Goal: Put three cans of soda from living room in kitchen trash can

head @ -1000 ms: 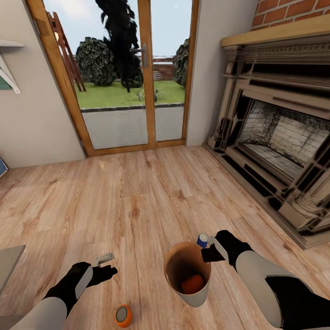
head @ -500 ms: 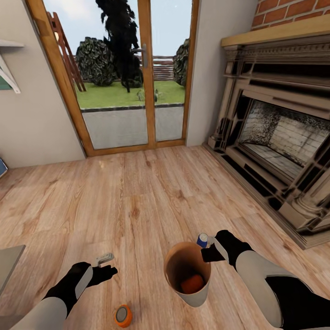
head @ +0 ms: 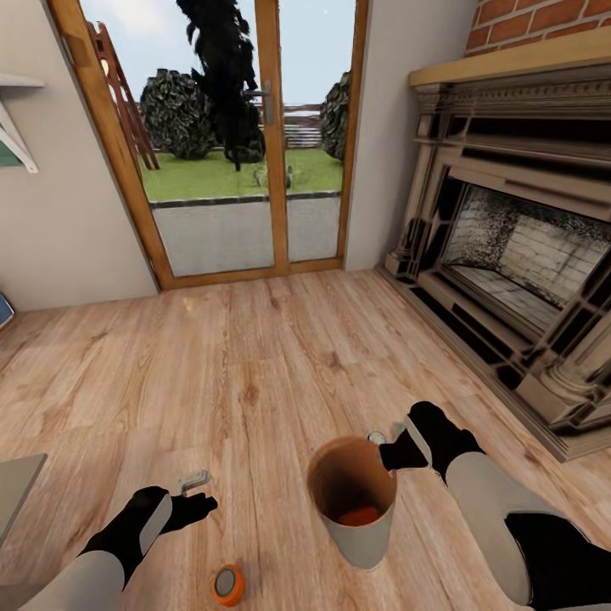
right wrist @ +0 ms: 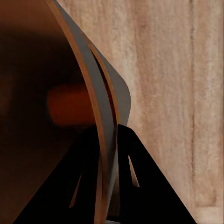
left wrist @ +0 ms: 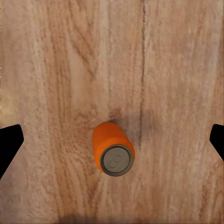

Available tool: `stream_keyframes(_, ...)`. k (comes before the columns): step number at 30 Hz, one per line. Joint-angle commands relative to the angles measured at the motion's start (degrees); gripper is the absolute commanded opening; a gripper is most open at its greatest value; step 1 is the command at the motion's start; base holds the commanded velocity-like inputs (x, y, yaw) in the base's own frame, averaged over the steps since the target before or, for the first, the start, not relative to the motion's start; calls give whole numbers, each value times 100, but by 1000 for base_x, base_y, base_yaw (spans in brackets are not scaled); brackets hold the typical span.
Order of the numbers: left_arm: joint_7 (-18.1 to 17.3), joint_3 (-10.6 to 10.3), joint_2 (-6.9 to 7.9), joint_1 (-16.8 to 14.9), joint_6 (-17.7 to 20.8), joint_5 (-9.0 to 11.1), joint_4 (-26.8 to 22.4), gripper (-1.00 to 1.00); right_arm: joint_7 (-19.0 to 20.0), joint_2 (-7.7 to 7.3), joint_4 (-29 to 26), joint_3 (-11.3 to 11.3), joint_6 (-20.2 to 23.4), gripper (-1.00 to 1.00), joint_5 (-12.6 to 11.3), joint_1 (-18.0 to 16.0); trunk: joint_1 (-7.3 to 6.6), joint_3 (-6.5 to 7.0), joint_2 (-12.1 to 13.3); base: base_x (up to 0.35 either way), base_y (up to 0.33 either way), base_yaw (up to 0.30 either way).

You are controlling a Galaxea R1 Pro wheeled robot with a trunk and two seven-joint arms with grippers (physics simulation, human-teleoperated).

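Observation:
The grey trash can (head: 361, 535) with its tan inside hangs tilted from my right gripper (head: 390, 452), which is shut on its far rim. In the right wrist view the trash can's wall (right wrist: 100, 107) runs between the dark fingers (right wrist: 135, 172). One orange soda can (head: 360, 515) lies in the bottom of it. Only the silver top of the blue can (head: 374, 438) peeks out behind the rim. The other orange can (head: 227, 584) stands on the floor below my open left gripper (head: 195, 484), and in the left wrist view this can (left wrist: 113, 149) sits between the wide-spread fingertips (left wrist: 9, 142).
Wood plank floor (head: 255, 373) stretches ahead to wood-framed glass doors (head: 229, 136). A dark ornate fireplace (head: 518, 255) under red brick (head: 552, 21) lines the right side. A grey table corner (head: 17, 488) juts in at the left edge.
My right gripper has shifted right and up a little with the trash can. Its rim now covers most of the blue can. The left arm has not moved.

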Motion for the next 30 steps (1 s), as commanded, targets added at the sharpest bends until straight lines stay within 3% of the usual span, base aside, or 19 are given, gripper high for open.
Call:
stream_keyframes(1, 3, -5, -1, 0, -2, -3, 23, 100, 237, -43, -346, -20, 182, -100, -162, -1, 0, 0, 0, 0, 0, 0)
stream_keyframes(3, 9, -9, -5, -3, -5, -2, 88, 100, 414, -79, -751, -20, 235, -100, -148, -14, 0, 0, 0, 0, 0, 0)
stream_keyframes(5, 13, -11, -9, -6, -11, -5, 146, 100, 503, -101, -709, -19, 235, -100, -140, -98, 0, 0, 0, 0, 0, 0)
stream_keyframes(10, 15, -5, -18, -8, -16, -7, 196, 100, 575, -264, 764, -28, 235, -100, -134, -1193, 0, 0, 0, 0, 0, 0)
stream_keyframes(11, 16, -5, -19, -8, -16, -8, 200, 100, 575, -344, 1272, -28, 235, -100, -134, -1602, 0, 0, 0, 0, 0, 0)
stream_keyframes(14, 16, -4, -20, -9, -17, -12, 203, 100, 569, -436, 1897, -11, 235, -100, -133, -2236, 0, 0, 0, 0, 0, 0)
stream_keyframes(15, 16, -6, -27, -9, -17, -14, 204, 100, 512, -471, 2134, 20, 235, -100, -133, -2600, 0, 0, 0, 0, 0, 0)
stream_keyframes(16, 16, -7, -36, -9, -17, -14, 205, 100, 431, -482, 2218, 43, 235, -100, -133, -2744, 0, 0, 0, 0, 0, 0)
stream_keyframes(23, 83, -160, -124, -9, -17, -14, 206, 100, -891, -420, 2490, 101, 235, -100, -153, -3332, 0, 0, 0, 0, 0, 0)
stream_keyframes(30, 149, -218, -172, -7, -8, -11, 207, 100, -1209, -248, 2539, 94, 235, -100, -159, -4039, 0, 0, 0, 0, 0, 0)
